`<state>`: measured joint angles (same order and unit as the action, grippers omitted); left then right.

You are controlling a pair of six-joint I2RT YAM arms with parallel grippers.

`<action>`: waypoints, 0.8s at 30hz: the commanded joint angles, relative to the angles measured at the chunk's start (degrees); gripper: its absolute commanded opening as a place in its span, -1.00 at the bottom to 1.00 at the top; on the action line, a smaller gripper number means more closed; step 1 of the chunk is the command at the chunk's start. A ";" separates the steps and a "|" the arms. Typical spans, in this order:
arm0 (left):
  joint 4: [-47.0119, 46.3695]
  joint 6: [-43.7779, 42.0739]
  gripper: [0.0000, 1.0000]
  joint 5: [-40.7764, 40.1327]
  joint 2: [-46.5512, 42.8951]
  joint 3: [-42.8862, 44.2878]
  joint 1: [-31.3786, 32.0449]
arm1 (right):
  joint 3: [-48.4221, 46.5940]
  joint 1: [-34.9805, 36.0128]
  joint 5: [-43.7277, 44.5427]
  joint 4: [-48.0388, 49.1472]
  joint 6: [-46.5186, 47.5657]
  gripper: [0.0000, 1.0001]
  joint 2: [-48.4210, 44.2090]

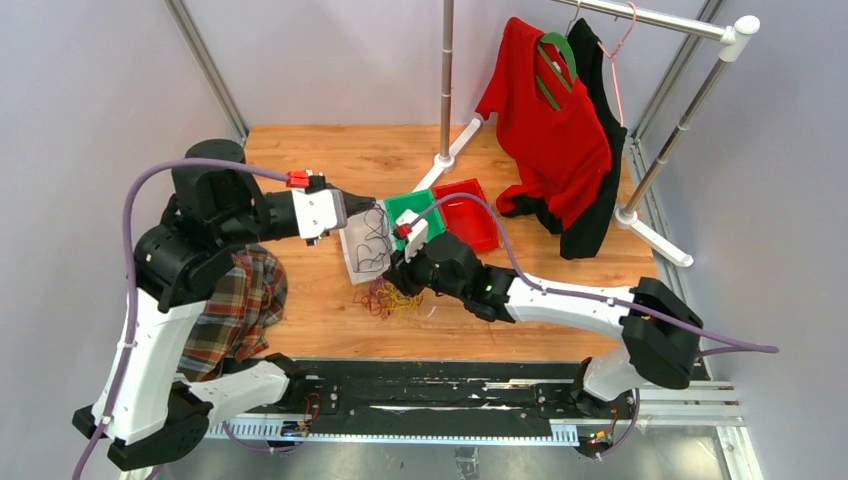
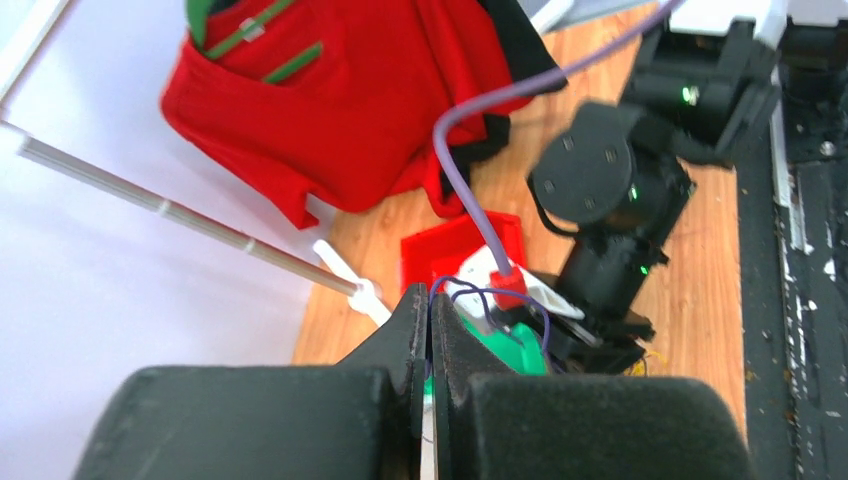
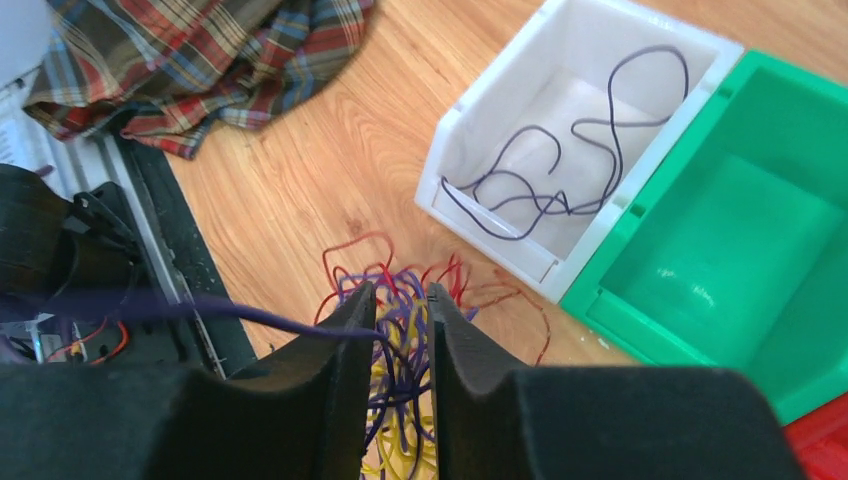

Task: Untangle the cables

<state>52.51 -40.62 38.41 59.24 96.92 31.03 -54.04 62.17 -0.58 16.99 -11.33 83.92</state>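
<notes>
The cables lie as a tangle of yellow, dark purple and red strands on the wooden table; they also show in the right wrist view. My right gripper hovers over the tangle with its jaws closed on a bunch of dark purple strands, and one dark purple strand lies draped across its left finger. In the top view the right gripper is just above the pile. My left gripper is shut on a dark purple strand and holds it above the white bin. Two or three purple strands lie in that bin.
A green bin and a red bin stand right of the white bin. A plaid cloth lies at the left. A clothes rack with a red shirt stands at the back right, its pole behind the bins.
</notes>
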 commanded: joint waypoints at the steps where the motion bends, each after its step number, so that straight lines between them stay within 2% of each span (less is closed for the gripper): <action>1: -1.36 2.33 -0.99 0.65 1.32 5.96 0.61 | 4.05 0.32 2.13 4.83 -2.63 -0.53 3.00; 9: -1.45 4.07 -0.99 0.42 4.25 16.13 0.61 | 10.48 0.27 4.87 7.64 -7.33 -0.60 4.28; 12: -4.19 5.45 -0.99 -1.25 5.31 18.79 0.61 | 12.70 0.32 5.62 7.96 -8.86 -0.54 4.00; 18: -16.26 10.20 -0.99 -7.50 5.77 20.66 0.61 | 17.96 0.65 8.27 9.96 -11.28 -0.36 2.13; 24: -37.44 14.92 -0.99 -17.41 4.79 17.95 0.61 | 20.29 1.42 9.77 10.40 -12.86 -0.31 0.46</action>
<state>34.00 -29.69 28.93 65.04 115.04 31.27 -35.29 62.35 6.37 26.33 -22.02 86.78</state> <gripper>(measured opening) 0.017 0.339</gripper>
